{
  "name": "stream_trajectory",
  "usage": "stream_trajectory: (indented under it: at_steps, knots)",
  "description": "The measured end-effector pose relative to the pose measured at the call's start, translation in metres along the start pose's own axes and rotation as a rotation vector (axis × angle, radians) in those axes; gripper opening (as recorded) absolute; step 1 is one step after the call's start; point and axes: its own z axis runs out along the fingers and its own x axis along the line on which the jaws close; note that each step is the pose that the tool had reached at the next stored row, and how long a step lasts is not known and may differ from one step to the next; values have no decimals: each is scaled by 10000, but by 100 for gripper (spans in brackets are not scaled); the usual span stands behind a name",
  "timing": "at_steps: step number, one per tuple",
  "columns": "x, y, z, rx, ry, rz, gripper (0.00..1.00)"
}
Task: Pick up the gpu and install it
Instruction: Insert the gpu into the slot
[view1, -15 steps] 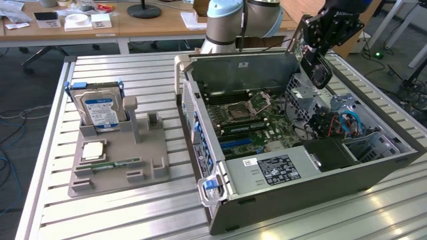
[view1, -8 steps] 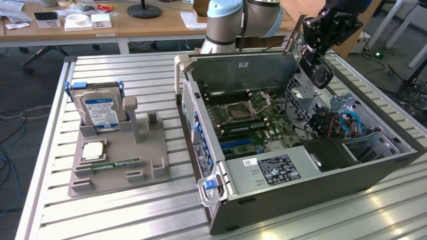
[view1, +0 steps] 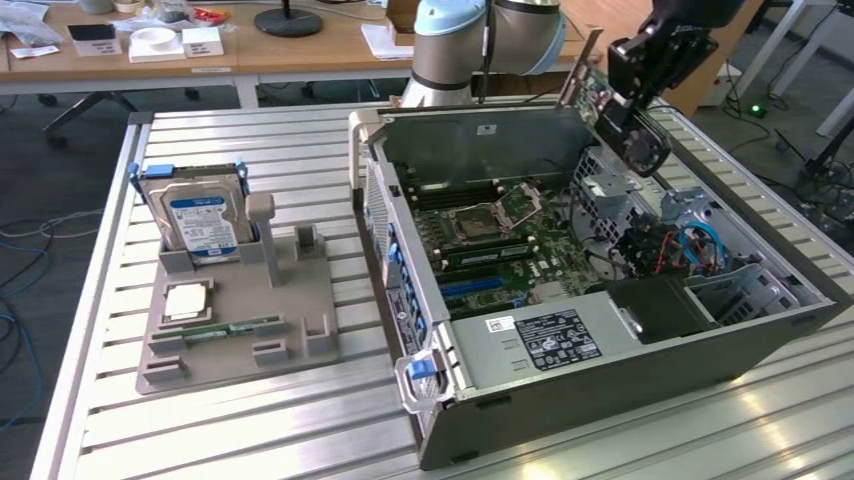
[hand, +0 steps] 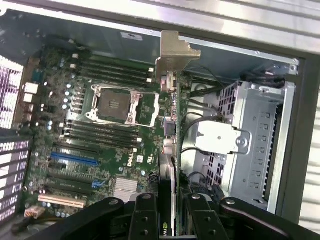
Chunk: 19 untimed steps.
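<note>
1 gpu (view1: 638, 143), pinched edge-on by the gripper (hand: 172, 212) above the open computer case (view1: 601, 370), apparently to line up with the motherboard (hand: 75, 125) slots.

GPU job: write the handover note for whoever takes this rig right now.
Gripper: fingers shut on the gpu.
Gpu: held in the air above the open computer case, edge-on over the motherboard, its metal bracket towards the case's rear wall.
Done: gpu picked up and brought over the case.
Left: card not yet seated in a slot.
</note>
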Motion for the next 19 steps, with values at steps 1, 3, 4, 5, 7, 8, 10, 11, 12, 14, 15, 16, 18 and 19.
stream_trajectory:
  at_steps: [1, 3, 4, 5, 7, 8, 10, 11, 12, 14, 15, 16, 18, 19]
  knots:
    - [0, 0, 1, -3, 20, -176, 26]
    - [0, 0, 2, -9, 60, -529, 26]
    - [0, 0, 2, -13, 81, -721, 26]
    - [0, 0, 3, -16, 102, -897, 26]
    - [0, 0, 4, -23, 141, -1249, 26]
    - [0, 0, 5, -26, 161, -1423, 26]
    - [0, -1, 7, -33, 200, -1771, 26]
    - [0, -1, 7, -37, 221, -1963, 26]
    - [0, -1, 8, -41, 241, -2139, 26]
    - [0, -1, 9, -48, 280, -2487, 26]
    - [0, -1, 10, -51, 299, -2662, 26]
    - [0, -1, 11, -55, 319, -2833, 26]
    - [0, -1, 11, -60, 358, -3175, 26]
    - [0, -1, 12, -64, 378, -3353, 26]
